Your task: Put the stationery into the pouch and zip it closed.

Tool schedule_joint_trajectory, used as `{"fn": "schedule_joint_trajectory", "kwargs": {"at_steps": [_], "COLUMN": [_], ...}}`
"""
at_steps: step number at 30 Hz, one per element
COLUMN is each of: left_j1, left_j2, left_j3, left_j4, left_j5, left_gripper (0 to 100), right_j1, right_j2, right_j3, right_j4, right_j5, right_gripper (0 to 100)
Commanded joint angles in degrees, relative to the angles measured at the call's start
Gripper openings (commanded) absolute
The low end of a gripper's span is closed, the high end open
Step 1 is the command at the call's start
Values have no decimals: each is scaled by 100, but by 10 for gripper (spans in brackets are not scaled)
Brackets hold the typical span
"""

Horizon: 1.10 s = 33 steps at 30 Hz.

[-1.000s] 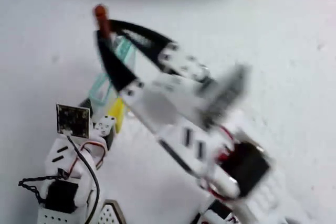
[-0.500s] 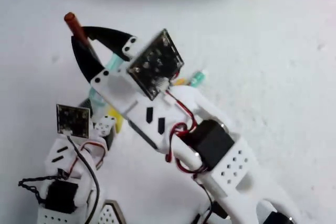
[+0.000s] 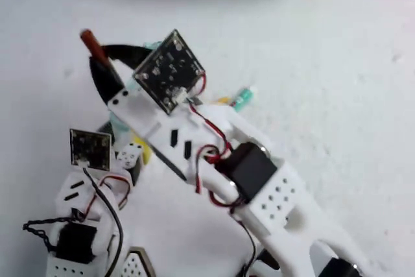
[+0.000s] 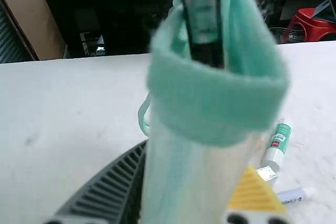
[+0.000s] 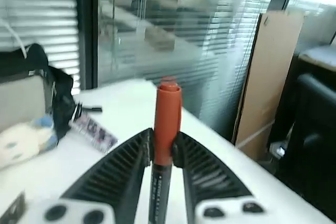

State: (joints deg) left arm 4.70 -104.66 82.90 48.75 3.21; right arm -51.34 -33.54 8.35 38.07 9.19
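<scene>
Pouch (image 4: 218, 103) stands open-mouthed, pinched in the left gripper (image 4: 199, 174), with the dark barrel of the red-capped marker (image 5: 168, 103) poking into it. The right gripper (image 5: 164, 139) is clamped on that marker. A green-capped tube (image 4: 276, 142) lies beside the pouch. Since a second ago the marker's swung sideways across the pouch.

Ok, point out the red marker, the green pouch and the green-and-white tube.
red marker (image 5: 166, 127), right wrist view, on its red cap.
green pouch (image 4: 220, 111), left wrist view, on its folded rim.
green-and-white tube (image 4: 276, 141), left wrist view, on its body.
</scene>
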Motion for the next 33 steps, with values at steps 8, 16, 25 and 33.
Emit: {"fn": "schedule_joint_trajectory", "kwargs": {"at_steps": [8,16,25,33], "left_j1": [-31,-31,-576,-743], "left_j2": [-13,-13,-13,-13], "left_j3": [0,0,0,9], "left_j4": [-176,-176,-334,-343], "left_j5": [79,79,193,492], "left_gripper": [195,195,192,192], "right_j1": [145,1068,2044,2018], "right_j2": [-708,-822,-549,620], "right_j3": [-88,-79,501,2154], "right_j4": [1059,1253,2273,1789], "right_j5": [9,9,941,2409], "right_gripper": [243,222,216,127]}}
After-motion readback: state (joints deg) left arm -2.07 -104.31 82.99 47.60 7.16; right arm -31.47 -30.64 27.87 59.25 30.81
